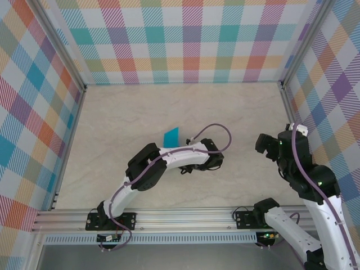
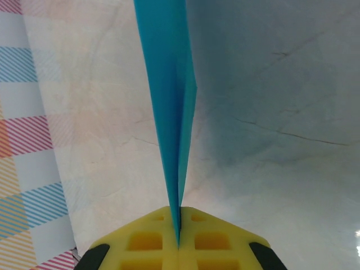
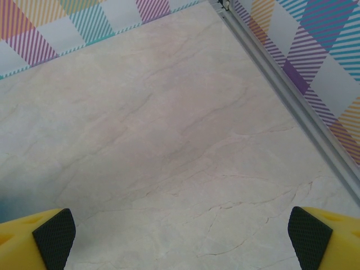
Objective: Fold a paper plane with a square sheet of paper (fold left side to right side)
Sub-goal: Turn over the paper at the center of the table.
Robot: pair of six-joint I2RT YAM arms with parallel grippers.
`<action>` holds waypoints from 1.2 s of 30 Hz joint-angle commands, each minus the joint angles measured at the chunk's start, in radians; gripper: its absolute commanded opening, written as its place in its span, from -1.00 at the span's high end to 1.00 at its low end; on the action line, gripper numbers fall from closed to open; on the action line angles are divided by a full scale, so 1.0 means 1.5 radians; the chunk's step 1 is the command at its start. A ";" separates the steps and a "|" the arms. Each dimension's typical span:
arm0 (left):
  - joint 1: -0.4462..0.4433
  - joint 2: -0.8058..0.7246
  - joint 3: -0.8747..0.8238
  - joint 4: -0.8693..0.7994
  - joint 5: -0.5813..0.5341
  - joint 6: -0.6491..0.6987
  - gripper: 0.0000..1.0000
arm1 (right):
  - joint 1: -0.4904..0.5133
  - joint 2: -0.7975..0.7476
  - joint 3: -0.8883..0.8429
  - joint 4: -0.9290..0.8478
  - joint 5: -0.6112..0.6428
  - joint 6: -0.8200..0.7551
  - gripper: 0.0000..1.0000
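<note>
Left jaws tight on folded teal paper [image 2: 169, 84]; right jaws wide above marble table [image 3: 169, 140] by plaid wall [image 3: 315, 45].

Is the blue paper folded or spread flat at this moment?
Folded. In the left wrist view the paper forms a narrow pointed wedge with overlapping layers, pinched in the shut left end effector.

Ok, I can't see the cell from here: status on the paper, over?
Left gripper shut on folded teal paper, seen edge-on. Right gripper open, empty, above table. Nothing in the way.
</note>
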 commanded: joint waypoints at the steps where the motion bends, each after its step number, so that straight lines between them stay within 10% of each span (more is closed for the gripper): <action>1: -0.008 0.045 0.027 0.011 0.066 0.023 1.00 | -0.003 -0.001 0.007 -0.018 0.013 -0.014 -0.99; 5: -0.008 0.073 0.052 0.018 0.087 0.041 0.99 | -0.003 0.002 -0.004 -0.013 0.000 -0.017 -0.99; 19: 0.016 -0.085 0.081 0.145 0.233 0.142 -0.12 | -0.003 0.036 0.019 -0.025 -0.026 -0.063 -1.00; 31: 0.241 -0.546 -0.372 0.509 0.482 0.118 -0.57 | 0.013 0.198 -0.103 0.264 -0.532 -0.036 -1.00; 36: 0.386 -0.646 -0.580 0.692 0.633 0.071 -0.62 | 0.076 0.291 -0.137 0.376 -0.565 0.003 -0.97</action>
